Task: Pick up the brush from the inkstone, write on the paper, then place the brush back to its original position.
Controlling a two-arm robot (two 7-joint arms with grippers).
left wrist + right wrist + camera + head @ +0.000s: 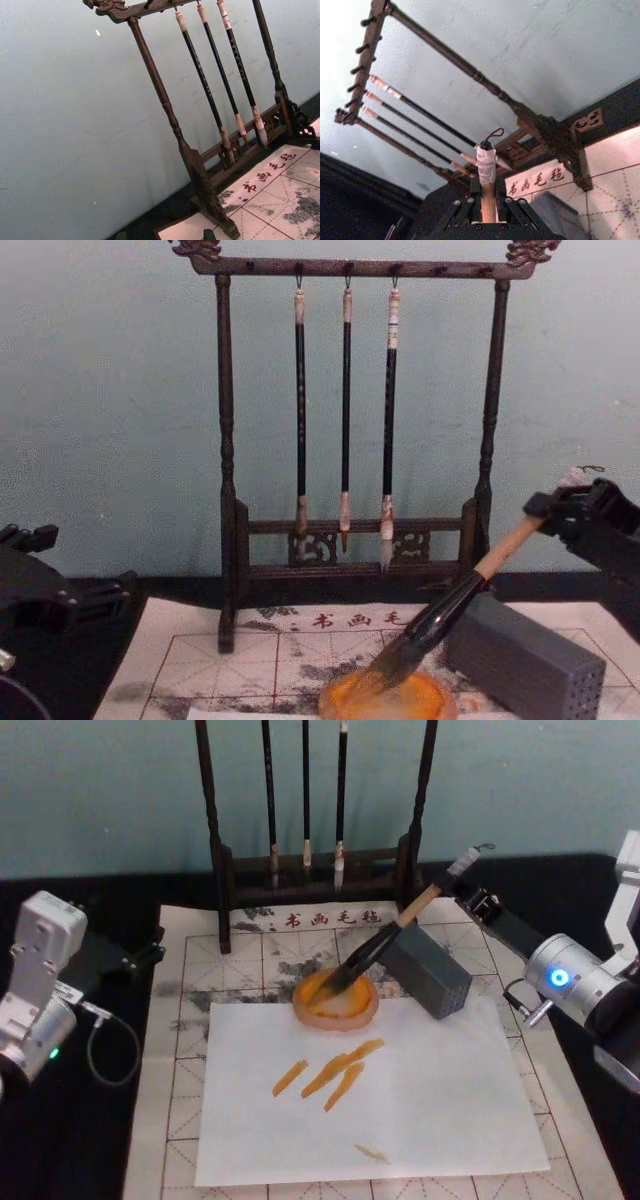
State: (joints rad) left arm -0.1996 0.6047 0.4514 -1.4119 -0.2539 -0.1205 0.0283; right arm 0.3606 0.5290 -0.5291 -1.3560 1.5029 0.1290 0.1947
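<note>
The brush [385, 938] leans at a slant, its dark bristles resting in the round orange inkstone [350, 1013] and its pale handle rising to the back right. My right gripper [468, 888] is shut on the handle just below the white end cap. The chest view shows the brush [440, 615], the inkstone [420, 702] and the right gripper [560, 508] from the side. In the right wrist view the handle [487, 170] stands between the fingers. The paper [190, 1020] with red grid lines lies under the inkstone. My left gripper [135, 958] is parked at the far left.
A plain white sheet [420, 1100] with several orange strokes covers the paper's middle. A grey block [428, 972] stands right of the inkstone, under the brush handle. A dark wooden rack [228, 870] with three thin hanging brushes stands at the back.
</note>
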